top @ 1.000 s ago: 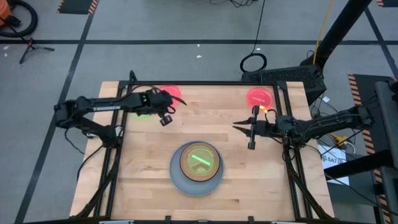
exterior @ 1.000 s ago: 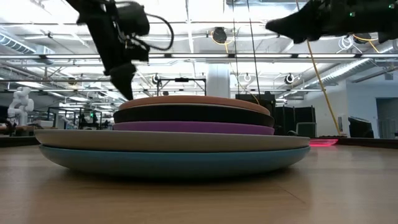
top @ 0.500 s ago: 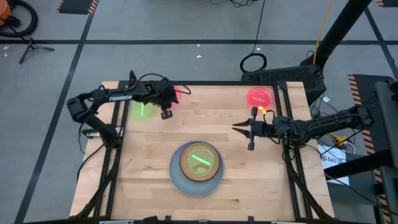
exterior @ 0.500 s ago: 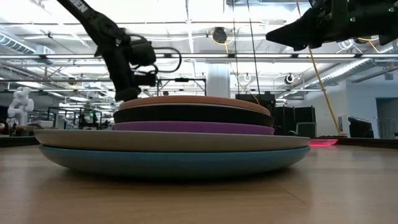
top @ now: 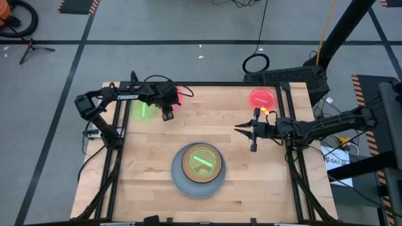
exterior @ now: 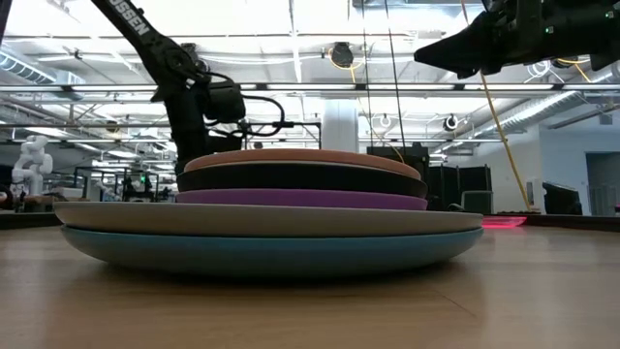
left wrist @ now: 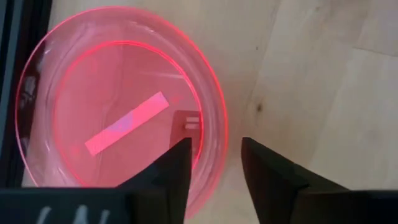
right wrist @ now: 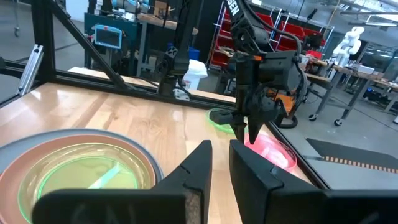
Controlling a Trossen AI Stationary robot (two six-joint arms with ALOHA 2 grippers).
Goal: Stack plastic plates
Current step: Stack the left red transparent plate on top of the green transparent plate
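— Left gripper [left wrist: 214, 158]?
— Jaws spread astride the rim of a red-pink plate [left wrist: 118, 93], far left.
— Right gripper [right wrist: 221, 163]?
— Fingers narrowly apart, empty, right of centre.
— Stack [top: 198, 169]?
— Near centre, green plate [top: 201, 161] topmost.

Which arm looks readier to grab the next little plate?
The left. Its gripper hangs open right over the rim of a red-pink plate at the table's far left. The right gripper hovers mid-table, off the other red-pink plate.
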